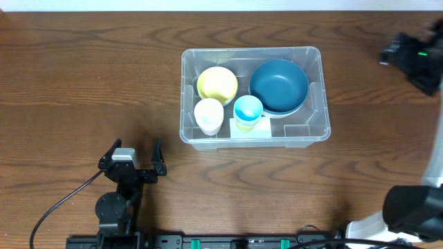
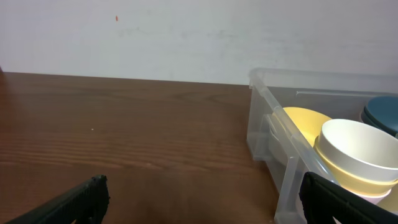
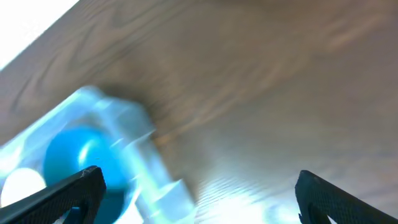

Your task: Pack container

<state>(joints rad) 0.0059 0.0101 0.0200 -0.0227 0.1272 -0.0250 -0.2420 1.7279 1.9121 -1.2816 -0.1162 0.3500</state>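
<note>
The container point(image 1: 249, 50) is a clear plastic bin in the middle of the wooden table. Inside it are a yellow bowl point(image 1: 217, 84), a dark blue bowl point(image 1: 279, 86), a white cup point(image 1: 209, 116) and a light blue cup point(image 1: 248, 111). My left gripper point(image 1: 133, 158) stands open and empty on the near left, apart from the bin. In the left wrist view the container's corner point(image 2: 264, 118) lies just inside the right finger, between the open left gripper's point(image 2: 205, 202) fingers. My right gripper point(image 1: 398, 54) is at the far right; the blurred right wrist view shows this gripper point(image 3: 202, 193) open, with the container point(image 3: 124, 130) at the left.
The right arm's base point(image 1: 415, 207) sits at the near right corner. A black cable point(image 1: 62, 204) runs from the left arm toward the front edge. A white wall point(image 2: 186, 31) rises behind the table's far edge.
</note>
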